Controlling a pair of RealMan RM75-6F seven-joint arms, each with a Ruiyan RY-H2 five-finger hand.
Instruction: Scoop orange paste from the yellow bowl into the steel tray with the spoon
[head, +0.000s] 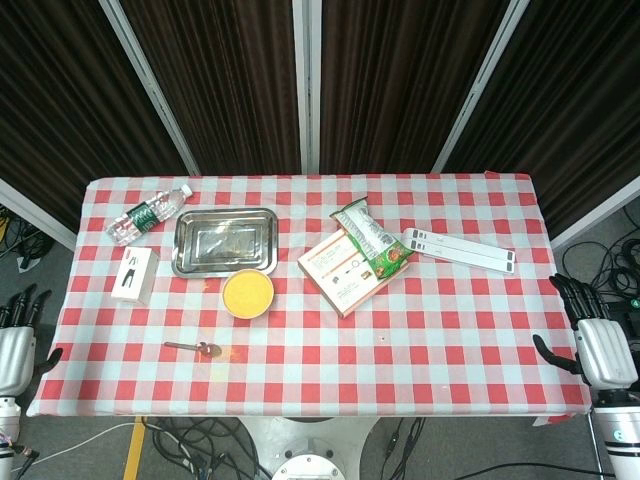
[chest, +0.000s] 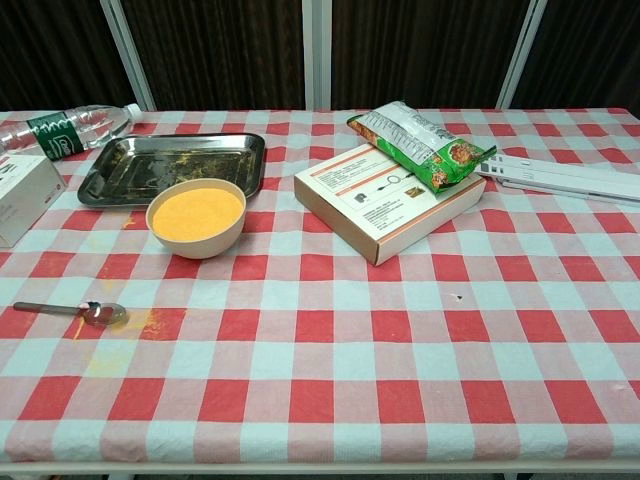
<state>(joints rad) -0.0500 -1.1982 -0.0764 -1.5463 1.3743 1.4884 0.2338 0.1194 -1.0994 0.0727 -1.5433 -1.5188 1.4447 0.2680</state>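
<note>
Yellow bowl (chest: 196, 216) is sitting on the table (chest: 420, 340) left of centre, filled with orange paste (chest: 197, 212), nothing touching it. Steel tray (chest: 175, 166) is lying just behind it toward the far edge, its near rim almost meeting the bowl; the tray floor is showing smears. Spoon (chest: 72, 311) is lying flat nearer the front edge, left of the bowl and apart from it, handle pointing to the left edge, with an orange stain on the cloth by its head.

You're holding nothing right now. Left robot hand (head: 16, 345) is hanging off the left edge near the front corner, fingers spread and pointing level toward the far side. Right robot hand (head: 597, 337) is hanging off the right edge, fingers likewise spread, clear of the cloth.

Around the task items: a water bottle (chest: 68, 127) is lying on its side at the far-left corner, a white box (chest: 24, 196) is sitting at the left edge beside the tray. Right of the bowl an orange-and-white box (chest: 385, 203) is lying with a green snack bag (chest: 420, 143) resting across its far end. A white strip (chest: 560, 176) is lying toward the right edge.
</note>
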